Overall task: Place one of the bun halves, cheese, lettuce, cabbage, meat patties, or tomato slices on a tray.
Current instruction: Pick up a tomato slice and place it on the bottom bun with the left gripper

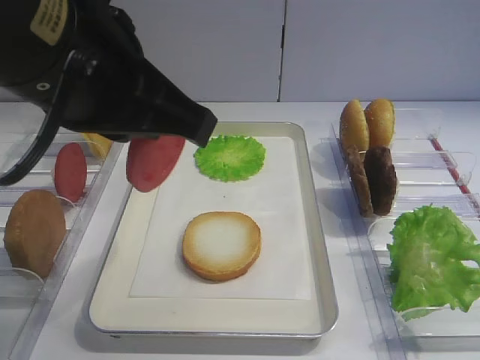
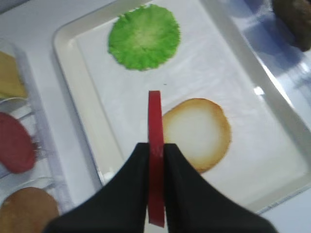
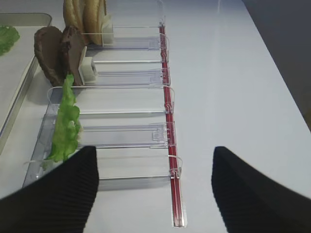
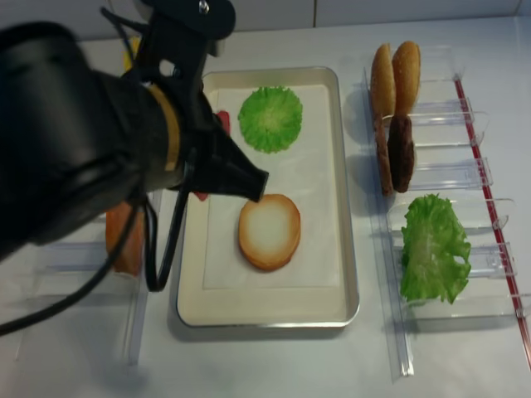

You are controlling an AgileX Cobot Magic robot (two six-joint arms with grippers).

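While the left gripper [image 2: 155, 160] is clamped tight on a tomato slice [image 2: 155, 145] held on edge, it hangs over the tray [image 1: 319, 247] near its left rim, with a pale-faced bun half [image 1: 222, 244] mid-tray and lettuce [image 1: 230, 157] toward the far edge. White table [image 1: 345, 341] underneath.

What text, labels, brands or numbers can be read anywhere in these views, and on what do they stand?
Yellow label on the left arm's black housing: dark print, too blurred and cropped to read.
No other text shows on the tray, the clear racks or the food.
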